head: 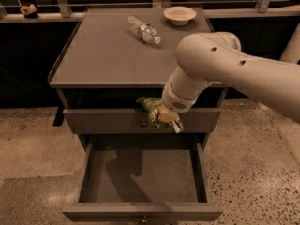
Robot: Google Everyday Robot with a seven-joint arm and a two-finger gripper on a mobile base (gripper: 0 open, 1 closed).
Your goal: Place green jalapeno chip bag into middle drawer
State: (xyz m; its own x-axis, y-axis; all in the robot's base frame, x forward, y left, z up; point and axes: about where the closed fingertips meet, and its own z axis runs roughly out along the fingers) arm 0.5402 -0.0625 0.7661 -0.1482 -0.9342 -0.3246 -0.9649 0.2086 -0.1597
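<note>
My gripper (165, 116) is shut on the green jalapeno chip bag (151, 108), a crumpled green foil bag with pale edges. It holds the bag in the air in front of the upper drawer front (103, 120), just above the back of the middle drawer (143, 175). The middle drawer is pulled out wide and its grey floor is bare. The pale arm comes in from the right and hides the cabinet's right side.
A clear plastic bottle (144, 30) lies on the cabinet top (103, 55). A pale bowl (180, 15) stands at its back edge. Speckled floor (33, 144) surrounds the cabinet. A small object (28, 9) sits on the ledge at far left.
</note>
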